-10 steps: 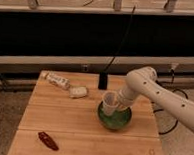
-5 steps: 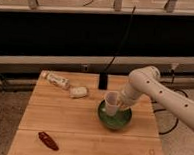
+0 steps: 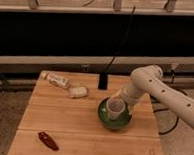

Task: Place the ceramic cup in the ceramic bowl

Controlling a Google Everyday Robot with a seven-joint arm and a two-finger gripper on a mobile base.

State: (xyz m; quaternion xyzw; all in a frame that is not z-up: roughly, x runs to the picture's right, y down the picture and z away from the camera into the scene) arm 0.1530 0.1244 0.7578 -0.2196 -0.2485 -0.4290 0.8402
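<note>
Ceramic cup: upright, right of frame centre, standing in the green ceramic bowl.
My gripper: at the cup's right side, where my arm comes in from the right edge; my jaws are apart.
Handling: I judge the cup stiff, glazed and slippery, light but chippable; ceramic on ceramic calls for a gentle set-down.
Hold: none.
Tabletop: bare wooden boards, flat and level.
Other things: a red pepper at lower left, a pale packet and a wrapped bar at upper left, all well apart from the bowl.
Room: a dark wall with rails behind; a black cable hangs to the tabletop's back edge.
</note>
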